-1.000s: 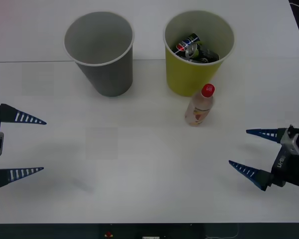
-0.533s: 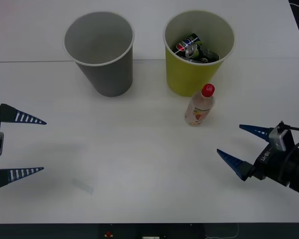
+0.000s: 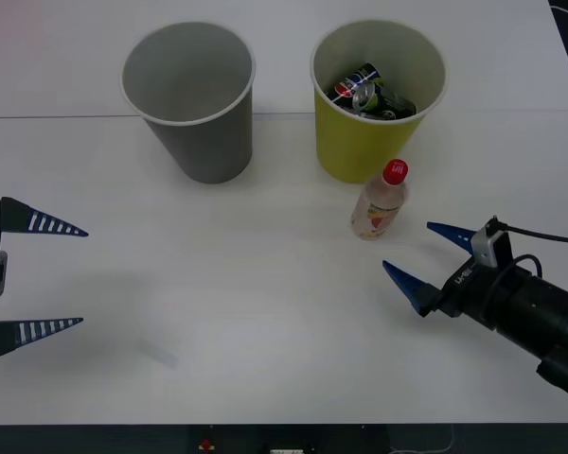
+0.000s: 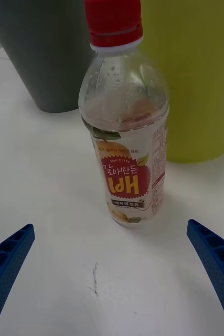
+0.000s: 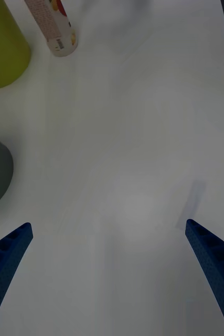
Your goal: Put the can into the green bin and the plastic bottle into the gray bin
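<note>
Right end effector wide, near plastic bottle.

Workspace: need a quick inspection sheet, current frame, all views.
Surface: white table, a faint scuff near its front left.
Green bin: upright, back right, holds crushed cans.
Gray bin: upright, back left, nothing seen inside.
Plastic bottle: upright, red cap on, just in front of the green bin; whether they touch cannot be told.
Clutter: nothing seen.
Right gripper: open, low over the table, pointing at the bottle from its right front, apart from it.
Left gripper: open, at the table's left edge, far from the bottle.
Cables: black cable at the right wrist.
Surroundings: dark floor, a pale cable and a small red item past the table's edges.
</note>
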`<control>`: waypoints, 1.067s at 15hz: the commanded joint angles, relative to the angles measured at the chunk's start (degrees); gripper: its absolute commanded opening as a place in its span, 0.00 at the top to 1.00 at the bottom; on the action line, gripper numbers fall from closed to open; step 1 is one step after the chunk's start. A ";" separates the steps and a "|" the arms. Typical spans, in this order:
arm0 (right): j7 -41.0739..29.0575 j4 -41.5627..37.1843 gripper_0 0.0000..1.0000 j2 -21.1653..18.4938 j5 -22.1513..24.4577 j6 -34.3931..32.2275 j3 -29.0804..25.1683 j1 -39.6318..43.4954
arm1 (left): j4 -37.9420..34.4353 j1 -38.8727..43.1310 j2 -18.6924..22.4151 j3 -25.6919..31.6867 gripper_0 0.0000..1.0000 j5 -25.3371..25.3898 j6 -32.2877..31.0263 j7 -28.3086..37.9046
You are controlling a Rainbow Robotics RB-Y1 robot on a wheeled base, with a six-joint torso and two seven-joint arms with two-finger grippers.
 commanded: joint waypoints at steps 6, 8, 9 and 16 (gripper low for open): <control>1.97 10.32 0.00 8.68 2.15 0.20 1.97 -9.57 | 0.00 0.00 0.00 0.00 0.00 0.00 0.00 0.00; 2.32 12.78 0.00 10.70 2.85 0.29 2.23 -11.68 | 0.00 0.00 0.00 0.00 0.00 0.00 0.00 0.00; 2.50 14.01 0.00 11.85 3.29 0.29 2.23 -12.65 | 0.00 0.00 0.00 0.00 0.00 0.00 0.00 0.00; 3.38 18.50 0.00 14.75 4.26 1.08 3.55 -17.92 | 0.00 0.00 0.00 0.00 0.00 0.00 0.00 0.00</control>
